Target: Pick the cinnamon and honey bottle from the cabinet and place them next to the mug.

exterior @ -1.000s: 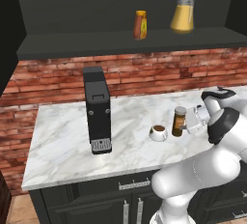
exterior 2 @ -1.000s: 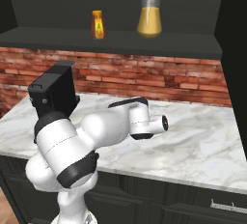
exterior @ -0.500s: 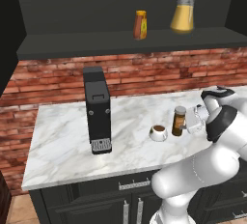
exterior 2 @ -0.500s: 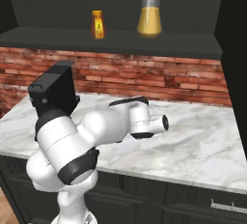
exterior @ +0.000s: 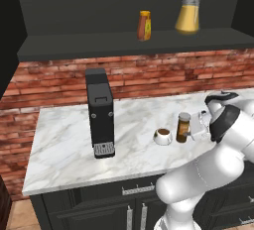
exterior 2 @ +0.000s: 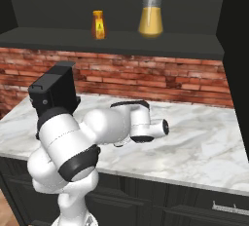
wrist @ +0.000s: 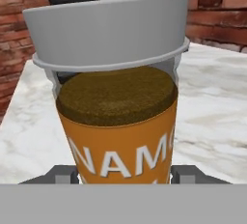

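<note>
The cinnamon (exterior: 183, 127) stands upright on the marble counter just right of the mug (exterior: 162, 136), a white cup of dark liquid. My gripper (exterior: 187, 134) reaches in from the right and is shut on the cinnamon. Close up in the hand view, the cinnamon (wrist: 118, 121) has an orange label and pale lid, and a fingertip (wrist: 62, 173) presses each side of it. The honey bottle (exterior: 144, 25) stands on the shelf of the dark cabinet (exterior: 99, 43); from the right base view the honey bottle (exterior 2: 98, 24) is left of centre on the cabinet (exterior 2: 48, 37).
A glass pitcher of orange liquid (exterior: 188, 12) stands on the shelf right of the honey bottle. A black coffee machine (exterior: 99, 112) stands on the counter (exterior: 64, 144) left of the mug. A brick wall backs the counter, with dark drawers below.
My gripper has carried the cinnamon slightly down and to the left, closer to the mug and the counter top. Nothing else has moved.
</note>
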